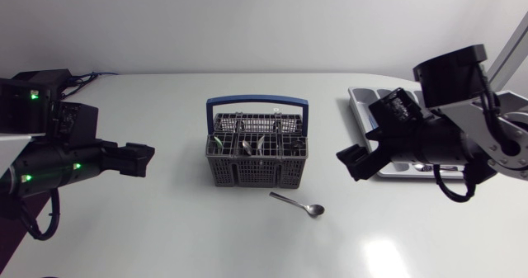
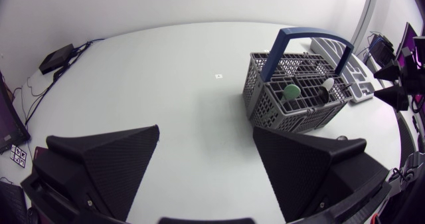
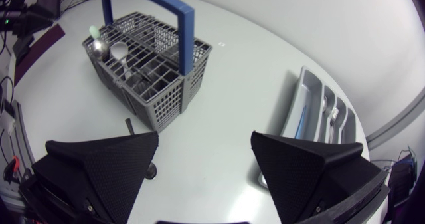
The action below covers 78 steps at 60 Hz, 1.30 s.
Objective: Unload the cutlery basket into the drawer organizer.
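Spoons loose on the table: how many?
1. The spoon lies on the bare table beside the basket, apart from it. The right arm covers part of the table, so another could be hidden.

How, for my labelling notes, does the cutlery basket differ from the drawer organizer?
The cutlery basket has dark grid walls; the drawer organizer is pale and solid. The cutlery basket is tall with a blue handle; the drawer organizer is low, without one. The cutlery basket stands mid-table; the drawer organizer lies partly under the right arm. Both have compartments holding cutlery.
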Motion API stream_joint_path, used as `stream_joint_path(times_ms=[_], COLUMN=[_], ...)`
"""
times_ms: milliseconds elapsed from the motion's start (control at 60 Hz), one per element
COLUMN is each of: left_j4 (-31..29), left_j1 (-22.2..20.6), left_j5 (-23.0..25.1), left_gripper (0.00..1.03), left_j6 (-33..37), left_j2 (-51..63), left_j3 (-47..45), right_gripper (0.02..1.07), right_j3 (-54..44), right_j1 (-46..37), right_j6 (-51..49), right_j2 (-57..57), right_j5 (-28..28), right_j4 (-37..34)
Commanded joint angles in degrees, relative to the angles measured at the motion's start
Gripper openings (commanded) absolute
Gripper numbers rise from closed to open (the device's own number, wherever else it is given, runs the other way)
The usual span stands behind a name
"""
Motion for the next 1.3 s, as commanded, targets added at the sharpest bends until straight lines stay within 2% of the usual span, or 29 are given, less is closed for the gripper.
stream_joint_path(times_ms=[0,283,450,617,733,817,900,983,1133,1283], left_j4=[-0.1,1.1,1.2,1.2,1.2,1.3,1.3,1.5,1.7,1.7], left_j1=[-0.4,-2.8,-3.6,-3.8,-4.0,-4.4,-4.9,-5.2,-5.5,-5.7], left_j5=[0.2,0.3,0.3,1.7,1.8,1.8,1.8,1.8,1.8,1.8], left_gripper=[0.99,0.99,0.99,0.99,0.99,0.99,0.99,0.99,0.99,0.99], left_j6=[1.2,2.8,3.3,3.8,4.4,4.4,4.4,4.4,4.3,4.4], left_j2=[2.5,4.7,4.7,4.7,4.7,4.6,4.5,4.4,4.0,4.0], left_j3=[2.1,1.4,0.8,0.0,-0.5,-0.7,-0.8,-1.0,-1.5,-1.9], right_gripper=[1.02,1.02,0.93,0.92,0.79,0.76,0.61,0.51,0.44,0.43], right_j3=[1.5,4.0,5.9,7.4,7.8,8.2,8.7,9.1,9.6,9.9], right_j1=[2.6,10.0,12.9,13.6,13.7,13.6,13.6,13.6,13.5,13.2], right_j6=[-4.1,-4.2,-4.4,-5.7,-6.6,-7.1,-7.6,-8.2,-9.0,-9.4], right_j2=[3.4,16.7,22.6,27.8,30.5,32.3,33.3,33.9,35.6,36.8], right_j5=[-0.6,-0.6,-0.7,-0.7,-1.0,-1.3,-1.9,-2.0,-2.0,-1.9], right_j4=[-1.3,-3.9,-4.5,-5.2,-4.9,-4.9,-4.3,-3.9,-3.9,-3.8])
